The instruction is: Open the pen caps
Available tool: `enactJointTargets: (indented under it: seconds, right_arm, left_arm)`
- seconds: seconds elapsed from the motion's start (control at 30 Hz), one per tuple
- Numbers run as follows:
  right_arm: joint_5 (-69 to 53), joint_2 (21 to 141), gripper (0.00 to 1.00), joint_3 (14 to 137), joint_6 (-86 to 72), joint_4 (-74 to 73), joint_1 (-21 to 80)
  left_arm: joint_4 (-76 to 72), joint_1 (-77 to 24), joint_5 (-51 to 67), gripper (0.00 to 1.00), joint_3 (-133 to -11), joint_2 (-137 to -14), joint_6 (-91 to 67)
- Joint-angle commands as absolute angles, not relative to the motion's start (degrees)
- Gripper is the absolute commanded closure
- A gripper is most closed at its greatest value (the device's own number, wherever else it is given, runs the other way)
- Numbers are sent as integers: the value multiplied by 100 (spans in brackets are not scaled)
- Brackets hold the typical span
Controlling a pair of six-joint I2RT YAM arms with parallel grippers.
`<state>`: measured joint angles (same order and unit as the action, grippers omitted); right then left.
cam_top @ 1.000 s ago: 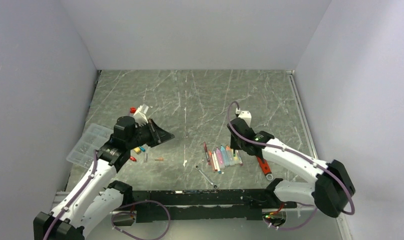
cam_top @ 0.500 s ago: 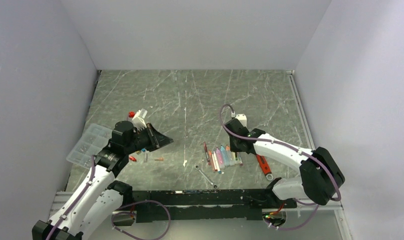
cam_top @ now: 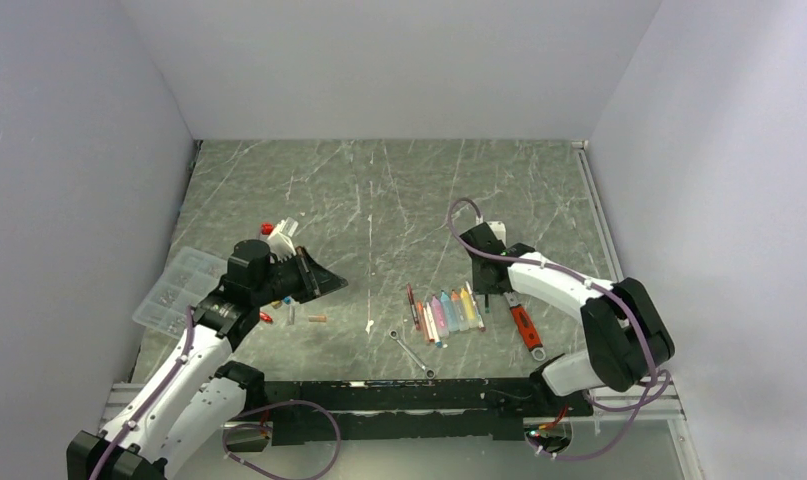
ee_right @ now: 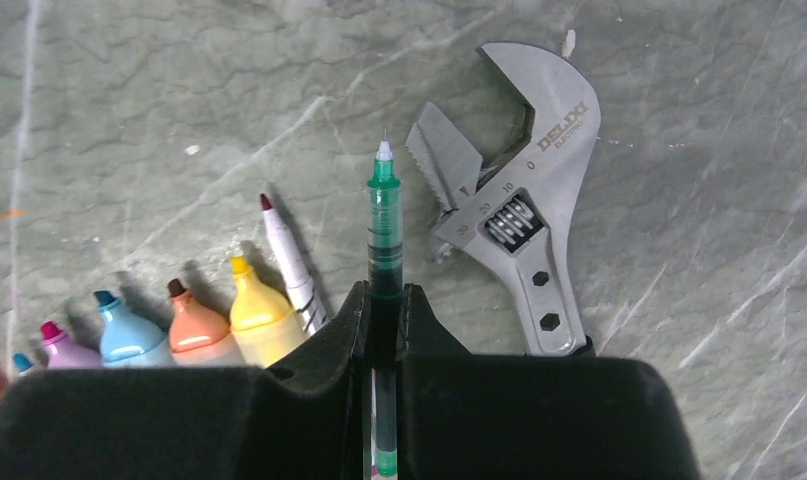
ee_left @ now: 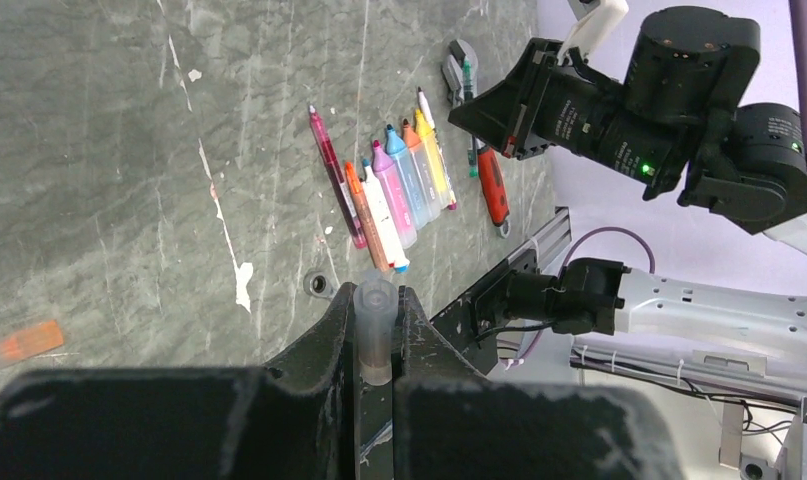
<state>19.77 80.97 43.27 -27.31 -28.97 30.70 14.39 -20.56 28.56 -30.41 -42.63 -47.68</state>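
Two grippers are each clamped on something small. The left gripper (ee_left: 376, 303) hangs above the left side of the marbled table (cam_top: 379, 190), its fingers pinched onto a pale translucent cap (ee_left: 376, 340) that stands up between them (which pen it belongs to cannot be told). The right gripper (ee_right: 383, 296) is closed around the barrel of a green pen (ee_right: 384, 215). The pen's bare tip points away from the wrist, just beside the head of a silver adjustable wrench (ee_right: 524, 215) with a red handle. On the pen's other side lies a thin marker (ee_right: 287, 262) with a dark red tip, then a row of chunky highlighters (ee_right: 194, 328) in yellow, orange, blue and purple, all with their tips exposed. In the overhead view several loose caps (cam_top: 318, 319), red, orange and blue, lie scattered on the table near the left gripper, not far from a clear compartment box (cam_top: 174, 290) at the left edge. A small combination wrench (cam_top: 411, 352) lies on the near side of the pen row.
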Motion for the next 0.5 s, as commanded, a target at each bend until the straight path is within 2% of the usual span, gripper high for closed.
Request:
enactJointTargets:
  seconds: [0.0, 0.17, 0.47]
  right_arm:
    - [1813, 8185, 95, 4433, -2590, -2801, 2911]
    - [1599, 8141, 83, 4342, -2660, -2665, 2828]
    - [1447, 8046, 70, 4317, -2730, -2645, 2830]
  left_arm:
    - [1122, -2065, 3013, 100, -2988, -4230, -4749]
    - [1104, -2065, 3033, 100, -2941, -4218, -4771]
    - [1043, -2065, 3057, 100, -2839, -4193, -4860]
